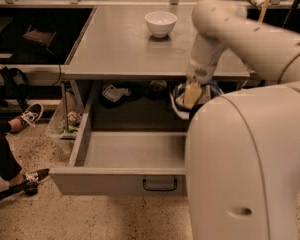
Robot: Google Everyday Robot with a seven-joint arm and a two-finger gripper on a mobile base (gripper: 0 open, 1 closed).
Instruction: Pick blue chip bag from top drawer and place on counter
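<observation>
Nearest us, the drawer [120,180] stands open. At its back right, just under the front edge of the counter [120,49], our gripper [192,95] is clamped on the bag [178,104], holding it above the drawer floor. Farther back, a bowl [160,23] sits on the counter.

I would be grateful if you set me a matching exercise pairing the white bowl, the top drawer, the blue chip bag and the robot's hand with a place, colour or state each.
Column one:
1. white bowl
2. top drawer
3. blue chip bag
4. hand

Column two:
A. pulled open
B. dark navy with white
C. standing on the counter
D. just below the counter's front edge, in front of the bag

Pairs: 1-C, 2-A, 3-B, 4-D.
</observation>
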